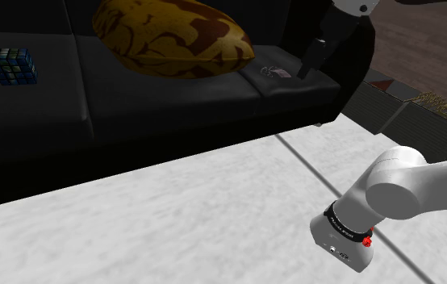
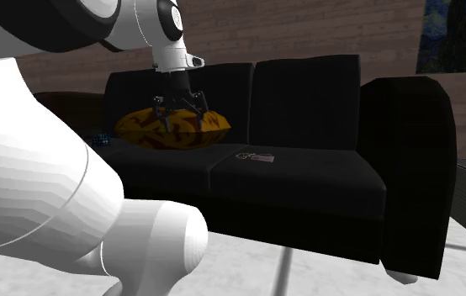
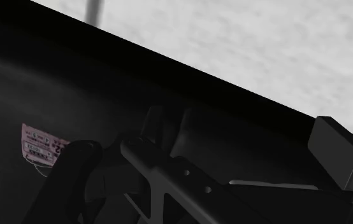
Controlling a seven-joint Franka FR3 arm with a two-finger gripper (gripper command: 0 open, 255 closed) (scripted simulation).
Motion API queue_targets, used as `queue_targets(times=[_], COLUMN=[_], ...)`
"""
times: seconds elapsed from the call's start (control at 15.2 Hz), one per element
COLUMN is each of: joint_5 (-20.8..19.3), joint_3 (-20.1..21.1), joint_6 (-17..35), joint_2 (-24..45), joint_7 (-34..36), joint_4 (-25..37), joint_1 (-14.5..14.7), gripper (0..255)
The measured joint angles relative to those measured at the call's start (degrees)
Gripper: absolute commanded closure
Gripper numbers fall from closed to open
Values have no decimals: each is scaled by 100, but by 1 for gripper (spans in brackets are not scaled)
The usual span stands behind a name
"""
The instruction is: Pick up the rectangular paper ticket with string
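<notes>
On the seat of the black sofa [image 1: 133,97], in the shoulder view, the small pale rectangular paper ticket with string [image 1: 272,72] lies flat, just beside the yellow-and-brown patterned cushion [image 1: 173,36]. The white arm [image 1: 424,190] reaches from its stand over the pale floor [image 1: 173,210], and the black jaws hang tilted close above the ticket.

Across the second exterior view, the ticket [image 2: 256,156] rests near the seam between the two seat cushions. The wrist [image 2: 172,38] points downward with the jaws spread and nothing between them.

Along the wrist view, the ticket [image 3: 40,144] looks pinkish with faint print, its thin string [image 3: 38,167] trailing at one end. It lies outside one finger [image 3: 73,172], not between the pair, which stand apart.

Paper this thin is probably almost weightless, limp and flush with the soft upholstery. An edge pinch pressing slightly into the seat, or a catch at the string end, looks the surest hold. The jaws would first need centring over it.
</notes>
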Motion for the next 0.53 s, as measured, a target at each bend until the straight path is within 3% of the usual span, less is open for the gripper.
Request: queue_targets(times=[0.2, 0.53], joint_5=[-77, -304], joint_3=[-222, -1025], joint_6=[13, 39], joint_2=[145, 861], joint_7=[-340, -1699], joint_4=[84, 553], joint_1=[19, 124], gripper=[0, 0])
